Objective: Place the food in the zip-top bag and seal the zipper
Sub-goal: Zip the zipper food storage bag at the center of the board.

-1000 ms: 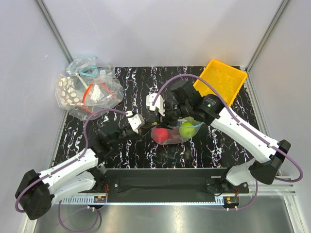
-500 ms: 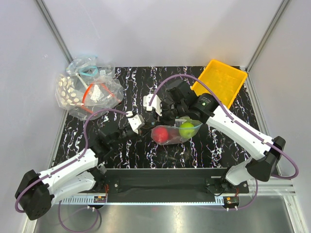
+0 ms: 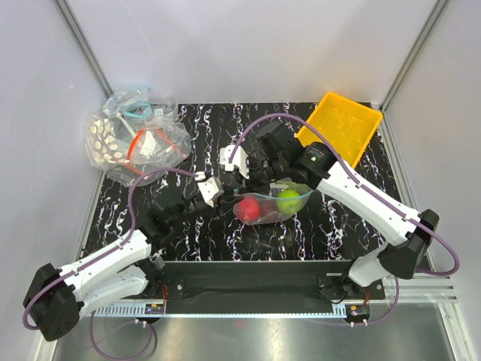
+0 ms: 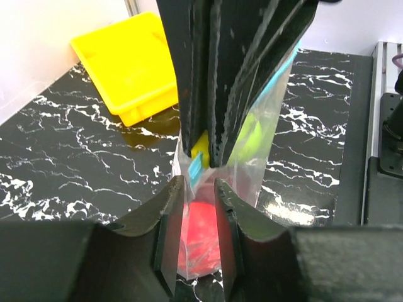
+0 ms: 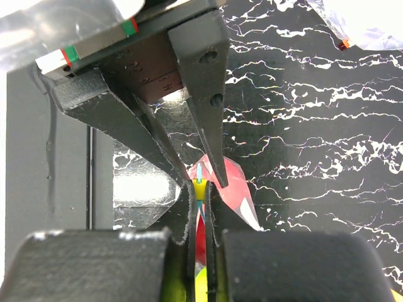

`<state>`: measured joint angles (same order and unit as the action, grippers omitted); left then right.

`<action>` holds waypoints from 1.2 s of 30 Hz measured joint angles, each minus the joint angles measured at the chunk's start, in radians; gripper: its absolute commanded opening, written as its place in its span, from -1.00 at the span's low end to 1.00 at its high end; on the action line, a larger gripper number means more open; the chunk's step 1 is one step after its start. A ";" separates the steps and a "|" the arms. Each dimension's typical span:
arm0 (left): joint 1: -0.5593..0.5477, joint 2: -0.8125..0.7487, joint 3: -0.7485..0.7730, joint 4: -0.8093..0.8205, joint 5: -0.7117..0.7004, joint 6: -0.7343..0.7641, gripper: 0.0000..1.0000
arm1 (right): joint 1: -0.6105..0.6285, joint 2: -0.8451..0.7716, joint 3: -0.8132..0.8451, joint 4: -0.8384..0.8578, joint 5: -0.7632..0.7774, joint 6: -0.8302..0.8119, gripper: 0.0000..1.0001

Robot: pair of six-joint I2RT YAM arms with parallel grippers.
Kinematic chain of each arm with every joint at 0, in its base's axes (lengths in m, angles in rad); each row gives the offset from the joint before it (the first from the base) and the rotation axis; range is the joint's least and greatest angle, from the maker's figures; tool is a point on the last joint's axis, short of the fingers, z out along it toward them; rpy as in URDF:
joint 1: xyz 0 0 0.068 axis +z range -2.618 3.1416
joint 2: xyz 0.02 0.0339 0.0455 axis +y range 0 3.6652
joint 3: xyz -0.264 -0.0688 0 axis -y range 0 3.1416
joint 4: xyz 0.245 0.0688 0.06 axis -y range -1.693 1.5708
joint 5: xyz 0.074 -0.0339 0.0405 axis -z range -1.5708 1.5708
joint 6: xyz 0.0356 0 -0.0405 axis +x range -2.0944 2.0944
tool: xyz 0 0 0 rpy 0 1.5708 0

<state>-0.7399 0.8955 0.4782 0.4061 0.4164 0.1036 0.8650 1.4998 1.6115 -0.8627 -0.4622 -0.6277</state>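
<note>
The zip-top bag lies mid-table with the bright red fruit and the lime green fruit inside. I cannot make out the dark maroon fruit. My right gripper is shut on the yellow slider of the teal zipper at the bag's left end and holds the mouth up; it also shows in the top view. My left gripper is closed in on the bag's near end, jaws a narrow gap apart, with the red fruit just behind them. In the top view the left gripper sits next to the right one.
A yellow tray stands at the back right. A heap of other clear bags lies at the back left. The two grippers are nearly touching over the bag. The black marbled table shows around them.
My right gripper has closed on the slider of the zipper. The left arm and the bag have stayed in place.
</note>
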 measured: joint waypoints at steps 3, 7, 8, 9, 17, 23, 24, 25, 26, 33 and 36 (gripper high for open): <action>0.000 0.000 0.008 -0.003 0.002 -0.003 -0.40 | 0.000 0.000 0.000 -0.003 0.000 -0.005 -1.00; 0.000 0.000 0.019 -0.010 0.009 -0.007 -0.73 | 0.000 0.000 0.000 -0.004 0.000 -0.007 -1.00; 0.000 0.000 0.021 -0.010 0.011 -0.010 -0.84 | 0.000 0.000 0.000 -0.004 0.000 -0.007 -0.99; 0.000 0.001 0.023 -0.011 0.013 -0.012 -0.98 | 0.000 0.000 0.000 -0.004 0.000 -0.008 -0.99; 0.002 -0.002 0.026 -0.018 -0.004 -0.037 -1.00 | 0.000 0.000 0.000 -0.005 0.006 -0.007 -0.99; 0.045 -0.045 0.016 -0.010 -0.028 -0.107 -1.00 | -0.005 -0.008 -0.006 0.040 0.009 -0.003 -1.00; 0.060 -0.051 0.012 -0.002 -0.029 -0.126 -1.00 | -0.010 -0.010 -0.010 0.051 0.009 -0.003 -1.00; 0.074 -0.058 0.006 0.010 -0.032 -0.145 -1.00 | -0.018 -0.011 -0.014 0.060 0.009 -0.001 -1.00; 0.091 -0.065 0.000 0.017 -0.036 -0.165 -1.00 | -0.027 -0.013 -0.020 0.067 0.010 0.001 -0.99; 0.171 -0.077 -0.039 0.059 -0.086 -0.275 -1.00 | -0.093 -0.056 -0.100 0.079 0.048 0.028 -0.99; 0.180 -0.088 -0.044 0.045 -0.142 -0.298 -1.00 | -0.105 -0.075 -0.121 0.079 0.073 0.045 -1.00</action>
<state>-0.5598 0.8074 0.4339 0.4507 0.2745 -0.1947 0.7601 1.4246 1.4910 -0.7841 -0.3889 -0.5831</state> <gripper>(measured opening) 0.007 0.030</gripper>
